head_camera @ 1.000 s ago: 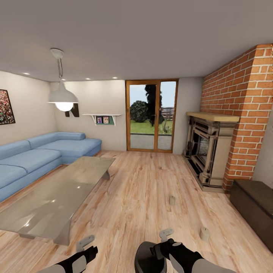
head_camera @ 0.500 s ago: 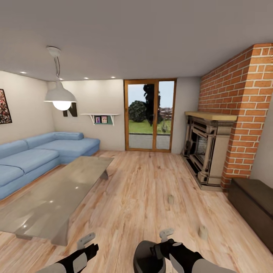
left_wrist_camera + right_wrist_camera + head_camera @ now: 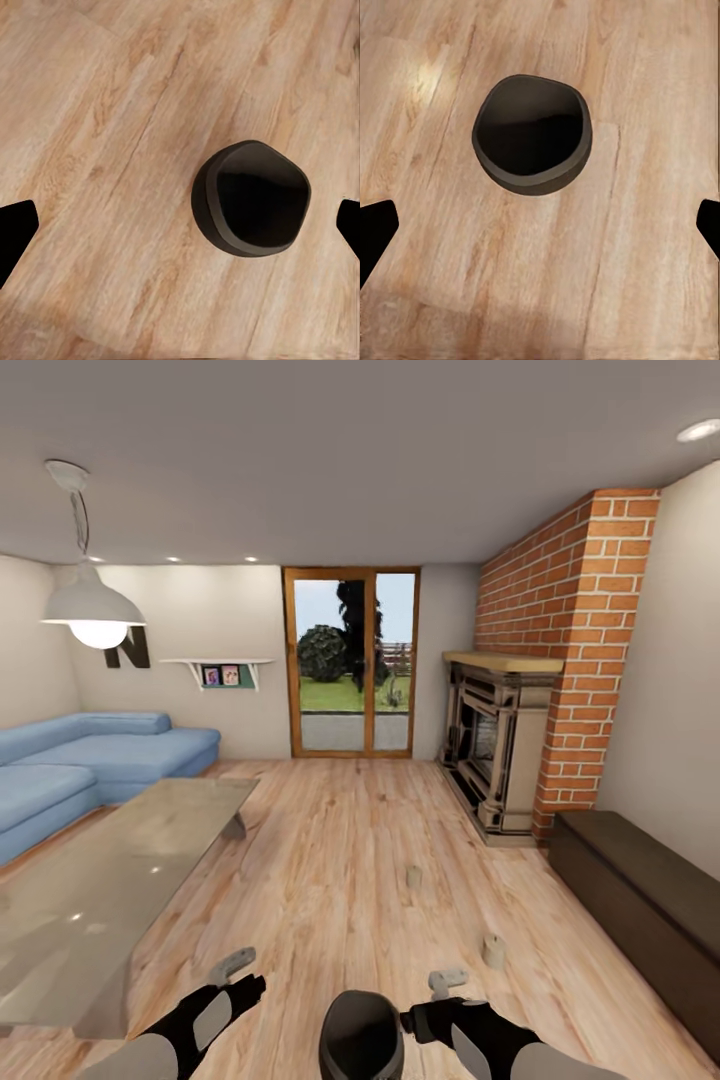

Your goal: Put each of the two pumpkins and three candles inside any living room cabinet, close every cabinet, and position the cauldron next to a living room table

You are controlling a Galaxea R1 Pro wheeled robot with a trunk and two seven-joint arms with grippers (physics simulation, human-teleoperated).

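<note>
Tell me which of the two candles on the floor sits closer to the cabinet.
The nearer candle, beside the right claw; the other candle stands farther left of the cabinet.

Bright, sharp render; lit pendant lamp (image 3: 97,615), wide-angle stretch.

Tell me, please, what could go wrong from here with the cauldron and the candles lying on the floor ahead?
The cauldron sits on the floor between the open left gripper and right gripper, close in front of the robot; rolling forward could knock it over. Two candles stand loose on the floor ahead to the right, easy to run over on the way to the cabinet. The table has a glossy grey-beige top whose edge may be misjudged.
</note>
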